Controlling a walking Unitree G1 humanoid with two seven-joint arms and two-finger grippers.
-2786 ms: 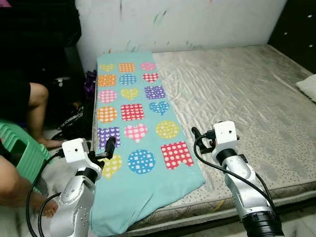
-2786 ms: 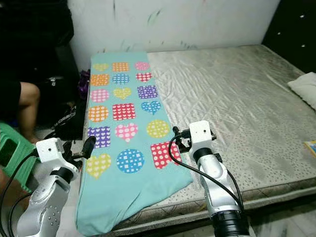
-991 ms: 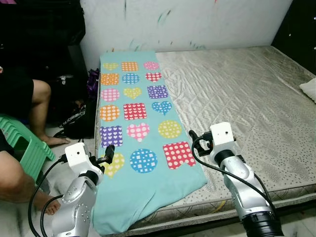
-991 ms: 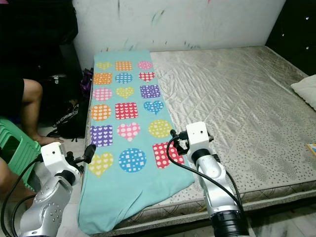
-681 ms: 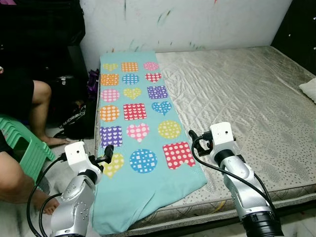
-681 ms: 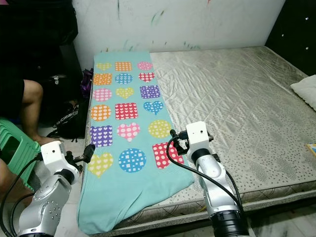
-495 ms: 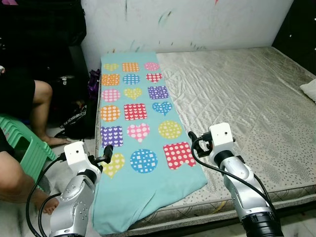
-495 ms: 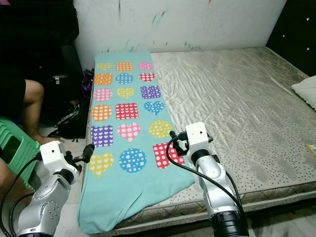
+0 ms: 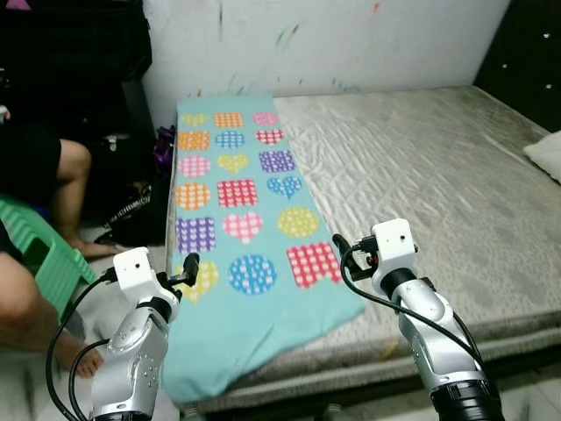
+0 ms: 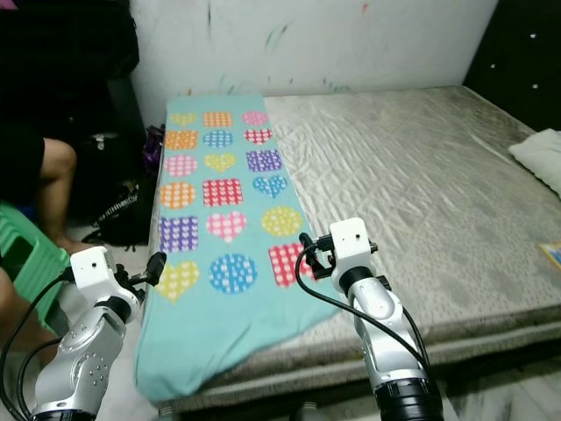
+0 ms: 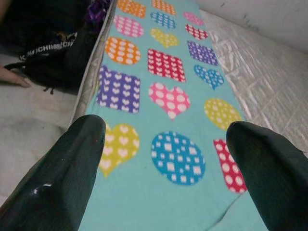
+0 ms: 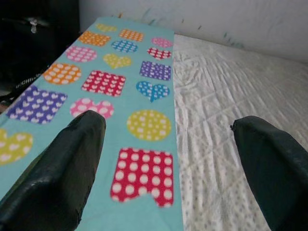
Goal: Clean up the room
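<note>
- Left eye view is taken up mostly by a wide bare grey quilted mattress set against a scuffed white wall.
- Along the mattress's left edge lies a long turquoise blanket printed with dotted hearts, squares and circles, spread flat; its near end droops over the mattress's front edge.
- At the far left a person's bare leg rests beside a green plastic stool.
- Between that leg and the bed, a black bag with white lettering sits on the floor.
- At the mattress's right edge lies a white pillow.
- Left gripper, fingers spread wide and grasping nothing, hovers over the blanket's near left part, by the yellow heart.
- Right gripper, likewise spread and empty, hovers above the red dotted square near the blanket's right edge.
</note>
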